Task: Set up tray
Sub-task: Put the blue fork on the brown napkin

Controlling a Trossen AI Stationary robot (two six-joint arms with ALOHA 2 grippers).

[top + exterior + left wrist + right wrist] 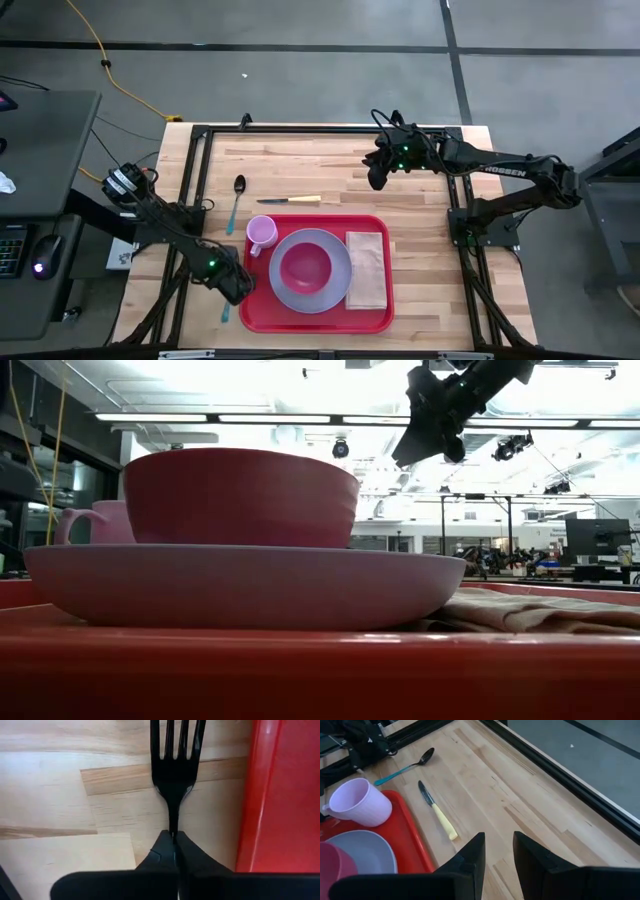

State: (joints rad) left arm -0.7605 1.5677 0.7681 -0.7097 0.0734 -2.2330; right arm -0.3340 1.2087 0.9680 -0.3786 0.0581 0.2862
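At the table's near left corner, our left gripper [233, 287] is clamped on the handle of a black fork [175, 775], the tines pointing straight ahead of the fingers and the fork's long axis running parallel to the rim of the red tray [372, 322], which lies just beside it on the fork's right. We judge the coming move turns on that short sideways carry over the low rim; our left arm is plainly the nearer one. The tray sits at the near middle of the table and holds one lilac cup [262, 233], one grey plate [338, 291] with one pink bowl [305, 267] on it, and one tan napkin [367, 268]. Beyond the tray lie one spoon [236, 201] and one knife [289, 200]. Our right gripper [378, 176] hovers over the far side, fingers parted around nothing.
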